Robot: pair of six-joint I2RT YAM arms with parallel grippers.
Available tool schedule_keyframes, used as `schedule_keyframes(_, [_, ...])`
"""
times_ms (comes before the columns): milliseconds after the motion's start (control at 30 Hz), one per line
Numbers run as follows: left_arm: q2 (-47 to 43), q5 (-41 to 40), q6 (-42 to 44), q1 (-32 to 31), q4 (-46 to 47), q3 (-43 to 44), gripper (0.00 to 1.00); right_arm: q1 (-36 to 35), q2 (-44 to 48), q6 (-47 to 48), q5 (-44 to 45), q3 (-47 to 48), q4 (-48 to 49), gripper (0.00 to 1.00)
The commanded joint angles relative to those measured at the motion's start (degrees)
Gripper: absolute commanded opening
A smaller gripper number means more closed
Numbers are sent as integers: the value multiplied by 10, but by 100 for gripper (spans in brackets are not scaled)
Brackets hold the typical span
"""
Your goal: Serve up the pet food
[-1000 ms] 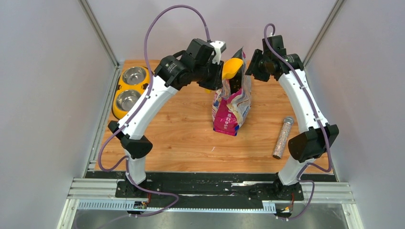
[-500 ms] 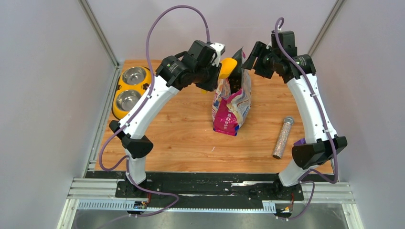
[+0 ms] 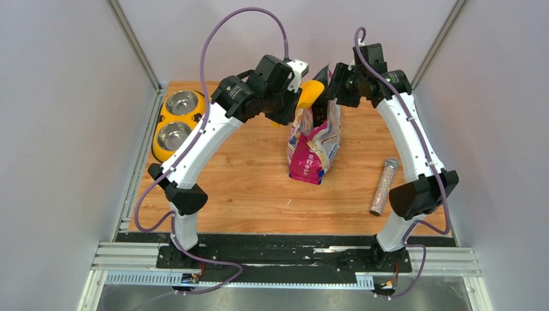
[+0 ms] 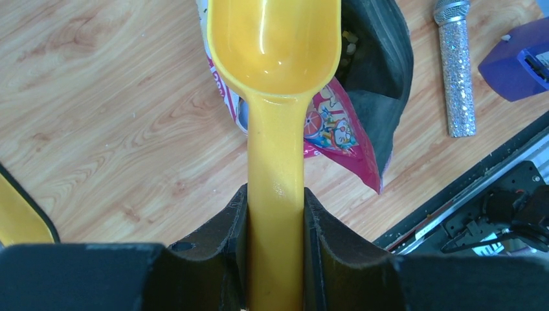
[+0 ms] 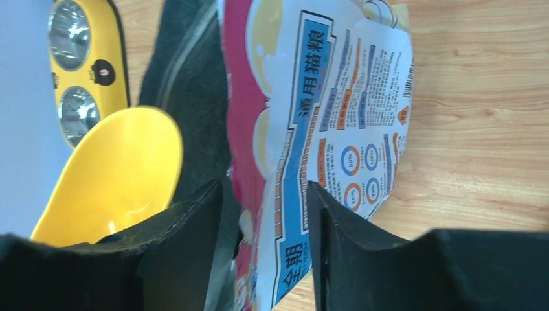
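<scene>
The pink, blue and white pet food bag (image 3: 314, 146) stands upright mid-table with its top open. A few kibble pellets (image 4: 350, 44) show inside its dark mouth. My left gripper (image 3: 294, 97) is shut on the handle of a yellow scoop (image 3: 311, 92). The scoop's bowl (image 4: 275, 39) is empty and hangs over the bag's mouth. My right gripper (image 3: 333, 84) is at the bag's top back edge. In the right wrist view its jaws (image 5: 265, 194) stand apart, straddling the bag's wall (image 5: 343, 129) with gaps on both sides.
A yellow double feeder (image 3: 176, 120) with two steel bowls sits at the table's left edge and also shows in the right wrist view (image 5: 84, 71). A slim speckled tube (image 3: 383, 186) lies at the right, near the right arm. Grey walls close in both sides.
My right gripper rose, then moved left onto the bag's top edge. The left gripper and the scoop barely moved over the bag's mouth.
</scene>
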State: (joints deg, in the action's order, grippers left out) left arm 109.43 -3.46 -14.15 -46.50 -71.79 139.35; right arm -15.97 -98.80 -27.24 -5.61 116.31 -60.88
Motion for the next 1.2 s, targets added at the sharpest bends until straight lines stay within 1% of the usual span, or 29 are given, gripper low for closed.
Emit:
schedule_keyframes(0, [2, 30, 16, -9, 11, 27, 0, -3, -14, 28, 34, 20, -14, 43])
schedule_keyframes(100, [0, 41, 15, -11, 23, 27, 0, -2, -18, 31, 21, 17, -14, 16])
schedule_keyframes(133, [1, 39, 13, -11, 23, 27, 0, -2, -19, 31, 14, 15, -14, 3])
schedule_keyframes(167, [1, 21, 11, -11, 22, 28, 0, -3, -20, 31, 8, 13, -13, 0])
schedule_keyframes(233, [0, -17, 1, -11, 20, 30, 0, -1, -15, 24, 2, 1, -4, 0])
schedule_keyframes(300, [-12, -53, -14, -9, 23, 30, 0, 3, -2, 16, -8, -23, 28, 0])
schedule_keyframes(367, [-30, -74, -27, -5, 35, 18, 0, 11, 11, 6, -26, -46, 73, 0])
schedule_keyframes(433, [-59, -86, -34, 2, 54, -8, 0, 14, 11, 4, -46, -42, 102, 0])
schedule_keyframes(567, [-128, -104, -55, 34, 92, -82, 0, 3, -21, 4, -83, 11, 118, 0])
schedule_keyframes(667, [-174, -128, -67, 61, 111, -135, 0, -36, -54, 12, -82, 55, 124, 0])
schedule_keyframes(767, [-227, -127, -78, 100, 122, -194, 0, -81, -92, 12, -79, 93, 128, 0])
schedule_keyframes(867, [-256, -126, -77, 120, 122, -224, 0, -116, -130, 7, -69, 119, 128, 0])
schedule_keyframes(967, [-279, -126, -76, 135, 118, -255, 0, -138, -149, 0, -5, 140, 103, 0])
schedule_keyframes(1067, [-293, -115, -73, 140, 124, -283, 0, -144, -154, -3, 97, 184, 34, 0])
schedule_keyframes(1133, [-293, -104, -70, 145, 130, -300, 0, -144, -145, -1, 144, 200, -3, 0])
schedule_keyframes(1167, [-292, -97, -68, 145, 134, -302, 0, -144, -134, 2, 158, 197, -12, 5])
